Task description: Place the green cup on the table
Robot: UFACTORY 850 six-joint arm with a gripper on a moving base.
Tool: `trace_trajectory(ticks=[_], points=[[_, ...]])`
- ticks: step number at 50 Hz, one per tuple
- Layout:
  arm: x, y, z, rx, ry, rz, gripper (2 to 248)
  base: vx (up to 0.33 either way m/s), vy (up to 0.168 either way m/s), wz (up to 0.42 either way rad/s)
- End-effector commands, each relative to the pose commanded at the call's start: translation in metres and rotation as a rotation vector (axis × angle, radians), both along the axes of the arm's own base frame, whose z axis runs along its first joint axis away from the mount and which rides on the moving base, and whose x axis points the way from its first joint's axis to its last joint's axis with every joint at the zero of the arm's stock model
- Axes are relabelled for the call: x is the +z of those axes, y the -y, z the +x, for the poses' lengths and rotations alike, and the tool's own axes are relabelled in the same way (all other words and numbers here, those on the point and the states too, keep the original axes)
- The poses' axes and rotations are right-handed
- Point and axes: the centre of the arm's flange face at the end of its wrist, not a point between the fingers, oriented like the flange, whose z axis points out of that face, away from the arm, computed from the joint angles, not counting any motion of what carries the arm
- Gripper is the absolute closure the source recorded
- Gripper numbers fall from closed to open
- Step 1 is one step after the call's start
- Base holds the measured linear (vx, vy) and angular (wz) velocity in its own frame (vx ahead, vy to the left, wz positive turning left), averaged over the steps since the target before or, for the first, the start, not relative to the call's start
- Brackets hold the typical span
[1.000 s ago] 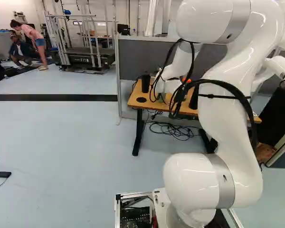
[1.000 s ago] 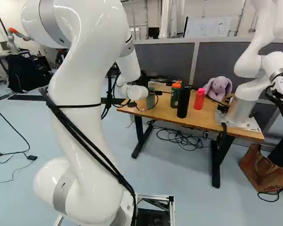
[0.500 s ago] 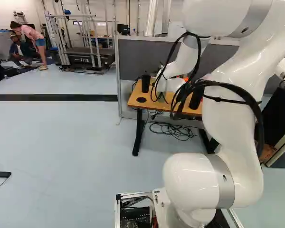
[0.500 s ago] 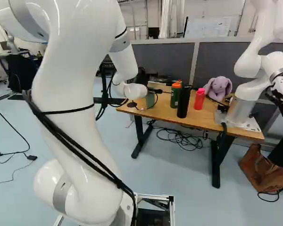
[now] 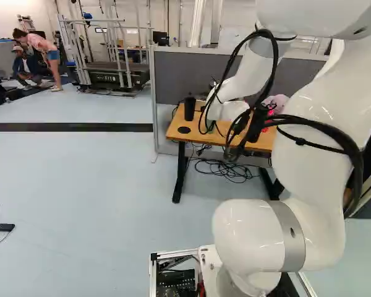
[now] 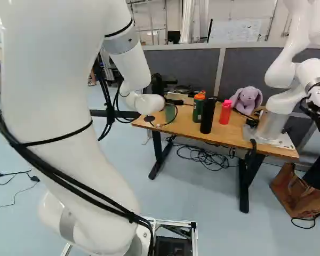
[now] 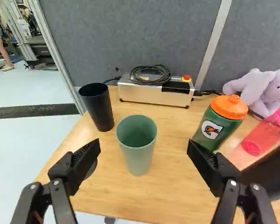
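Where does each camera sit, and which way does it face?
Left base view: on the base, behind the arm to its left, looking ahead and slightly down; the arm fills its right side.
Right base view: behind the arm to its right, facing likewise; the arm fills its left side.
Wrist view: on the wrist, looking along the open jaws at the green cup ahead, between them.
Shared: both base views show the arm's lowest joint; all three show the wooden table.
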Motion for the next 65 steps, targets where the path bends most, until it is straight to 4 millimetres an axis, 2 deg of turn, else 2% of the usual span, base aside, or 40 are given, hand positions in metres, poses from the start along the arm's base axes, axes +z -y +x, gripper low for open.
trace_trajectory(ticks=[18, 43, 65], points=[[0.001, -0.002, -0.035, -0.009, -0.004, 0.001, 3, 0.0, 0.0, 0.0], [-0.002, -0.007, -0.045, 0.0, -0.002, 0.0, 3, 0.0, 0.0, 0.0], [-0.009, -0.024, -0.071, 0.031, 0.005, -0.001, 3, 0.0, 0.0, 0.0]])
